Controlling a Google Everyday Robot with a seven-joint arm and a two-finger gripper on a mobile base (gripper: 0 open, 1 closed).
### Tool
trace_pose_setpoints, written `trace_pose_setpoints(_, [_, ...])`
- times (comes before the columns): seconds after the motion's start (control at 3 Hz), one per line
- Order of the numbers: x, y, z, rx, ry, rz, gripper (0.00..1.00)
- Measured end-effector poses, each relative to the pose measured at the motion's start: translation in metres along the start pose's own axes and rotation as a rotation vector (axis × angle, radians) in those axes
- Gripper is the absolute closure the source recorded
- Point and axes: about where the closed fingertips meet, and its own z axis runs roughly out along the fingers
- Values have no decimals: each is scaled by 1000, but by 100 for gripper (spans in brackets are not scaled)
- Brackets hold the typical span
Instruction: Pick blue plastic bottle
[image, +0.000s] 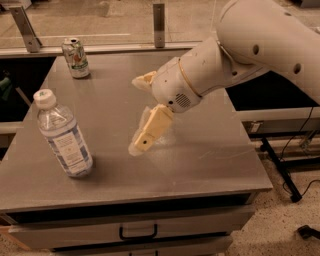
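The blue plastic bottle (63, 136) stands upright near the front left of the grey table (200, 160). It is clear, with a white cap and a blue-and-white label. My gripper (137, 115) hangs above the middle of the table, to the right of the bottle and apart from it. Its cream fingers (149, 131) are spread open and hold nothing. The white arm reaches in from the upper right.
A white-green drink can (76, 57) stands at the table's back left corner. A glass barrier with metal posts (158, 22) runs along the far edge. A drawer with a black handle (137, 233) is below the front edge. Cables lie on the floor at right.
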Motion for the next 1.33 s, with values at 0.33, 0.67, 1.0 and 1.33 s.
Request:
trace_pose_setpoints(0.33, [-10, 7, 40, -68, -125, -32, 0])
trace_pose_setpoints(0.67, [-32, 11, 88, -147, -263, -90, 0])
trace_pose_setpoints(1.0, [-48, 16, 115, -198, -356, -111, 0])
trace_pose_setpoints(1.33, [-62, 25, 128, -239, -426, -106, 0])
